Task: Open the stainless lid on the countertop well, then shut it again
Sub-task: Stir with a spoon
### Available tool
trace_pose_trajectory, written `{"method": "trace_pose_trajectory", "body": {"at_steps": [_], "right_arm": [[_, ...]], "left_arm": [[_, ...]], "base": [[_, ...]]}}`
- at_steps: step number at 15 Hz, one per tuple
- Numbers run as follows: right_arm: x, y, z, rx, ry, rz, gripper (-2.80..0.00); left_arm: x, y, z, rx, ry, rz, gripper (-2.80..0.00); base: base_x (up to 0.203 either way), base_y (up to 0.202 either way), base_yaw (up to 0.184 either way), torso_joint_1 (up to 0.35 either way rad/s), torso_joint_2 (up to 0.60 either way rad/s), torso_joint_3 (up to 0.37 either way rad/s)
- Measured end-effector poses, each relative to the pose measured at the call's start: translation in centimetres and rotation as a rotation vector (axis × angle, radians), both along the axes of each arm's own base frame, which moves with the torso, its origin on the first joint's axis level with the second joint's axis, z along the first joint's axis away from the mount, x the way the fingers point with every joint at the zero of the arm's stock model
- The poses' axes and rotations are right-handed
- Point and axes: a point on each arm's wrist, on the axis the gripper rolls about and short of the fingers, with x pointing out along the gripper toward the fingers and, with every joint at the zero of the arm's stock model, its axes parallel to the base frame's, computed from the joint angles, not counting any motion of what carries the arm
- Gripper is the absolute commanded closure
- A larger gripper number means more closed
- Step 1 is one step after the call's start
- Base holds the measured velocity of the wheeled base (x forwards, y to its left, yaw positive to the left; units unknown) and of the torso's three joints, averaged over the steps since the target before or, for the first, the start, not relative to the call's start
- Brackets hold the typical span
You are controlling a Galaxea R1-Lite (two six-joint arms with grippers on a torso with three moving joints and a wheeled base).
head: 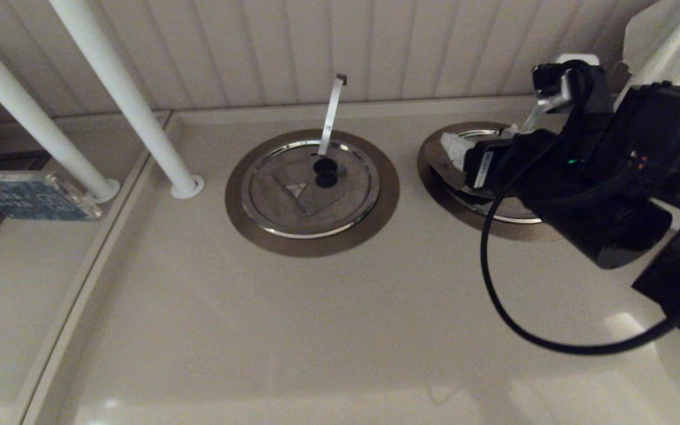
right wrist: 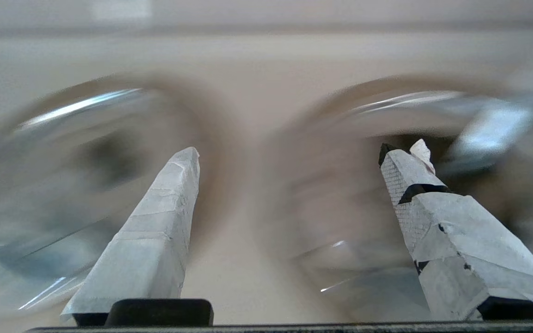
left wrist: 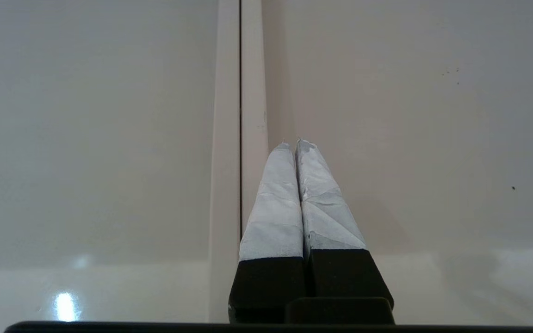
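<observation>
The stainless lid (head: 481, 177) sits far right in its countertop well (head: 434, 171). The right gripper (right wrist: 289, 155), jaws wide and empty, should centre on the knob before closing.

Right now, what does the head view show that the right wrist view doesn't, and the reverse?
Head view only: two white poles, a blue card on the left ledge, the black cable looping off the right arm, and the hooked handle of the middle lid. Right wrist view only: the taped fingers standing wide apart, holding nothing. Both: the middle lid, the right-hand lid with its leaning handle, and the right gripper at that right-hand lid.
</observation>
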Motion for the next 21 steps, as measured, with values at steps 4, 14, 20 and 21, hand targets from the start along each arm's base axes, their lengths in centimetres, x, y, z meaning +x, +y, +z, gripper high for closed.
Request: {"method": "trace_pose_trajectory", "body": {"at_steps": [4,14,20,21], "right_arm": [[6.1,-7.6,1.3,-0.016,0.049,-0.272,-2.8],[15.7,-12.1,1.9,0.073,0.284,-0.317,-2.8],[20.6,-12.4,-1.3,0.091,0.229,-0.28,-2.8],[21.0,-12.4,-1.8,0.092,0.219,-0.273,-2.8]], "left_arm": [[0.0,0.0,0.0,0.0,0.0,0.001,0.0],[0.0,0.0,0.0,0.0,0.0,0.001,0.0],[0.0,0.0,0.0,0.001,0.0,0.001,0.0],[0.0,0.0,0.0,0.0,0.0,0.001,0.0]], "base": [[0.0,0.0,0.0,0.0,0.0,0.0],[0.0,0.0,0.0,0.0,0.0,0.0],[0.0,0.0,0.0,0.0,0.0,0.0],[0.0,0.0,0.0,0.0,0.0,0.0]]}}
